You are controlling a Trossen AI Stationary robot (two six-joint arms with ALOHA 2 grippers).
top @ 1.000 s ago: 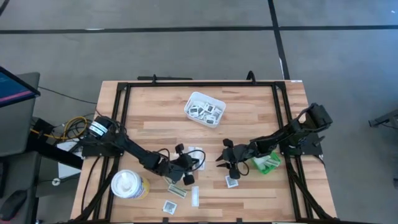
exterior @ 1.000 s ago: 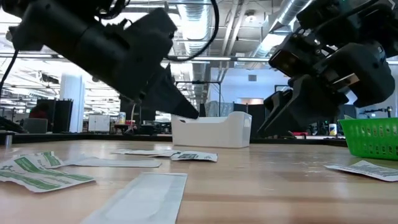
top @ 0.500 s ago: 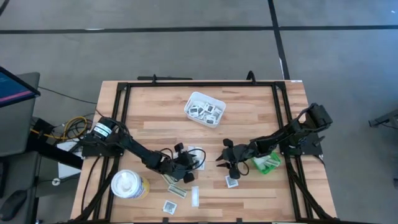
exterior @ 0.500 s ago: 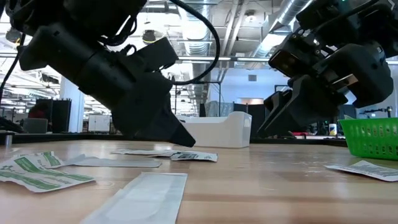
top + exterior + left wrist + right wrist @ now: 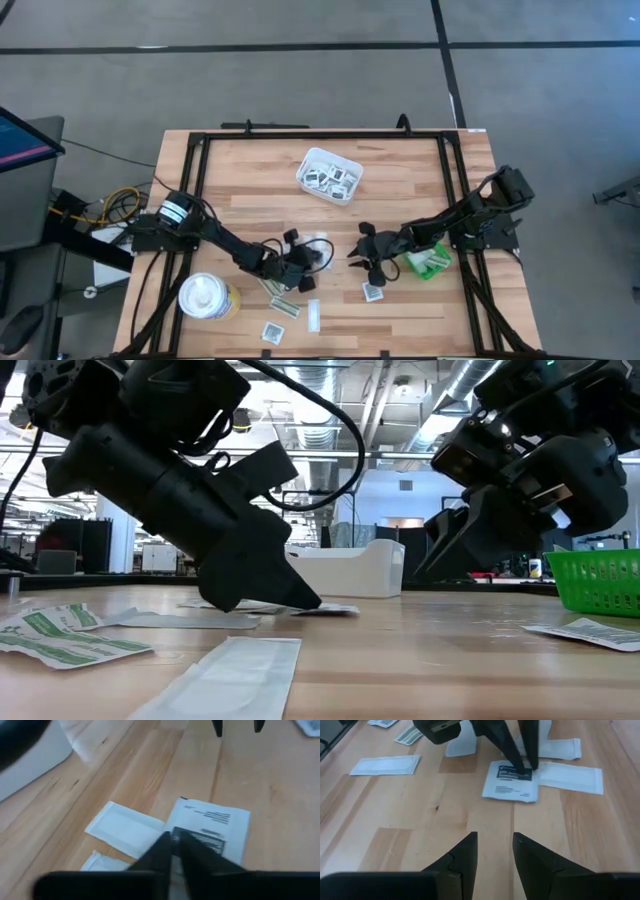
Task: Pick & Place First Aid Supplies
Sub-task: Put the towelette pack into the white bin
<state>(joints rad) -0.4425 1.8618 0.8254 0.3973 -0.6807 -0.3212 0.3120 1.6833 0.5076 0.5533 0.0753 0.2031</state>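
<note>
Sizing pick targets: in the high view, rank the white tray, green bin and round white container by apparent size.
1. White tray
2. Round white container, close behind it
3. Green bin, though the right arm partly hides it, so this is unsure

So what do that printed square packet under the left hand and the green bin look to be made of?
The printed square packet, with the left hand closed down on its edge, looks like matte paper or paper-backed foil: flat, white, dark print, no glare. The green bin looks like moulded plastic, its walls an open lattice in an even bright colour.

White square packet (image 5: 512, 781) with dark grey print; green bin (image 5: 431, 263); white tray (image 5: 328, 175)
</note>
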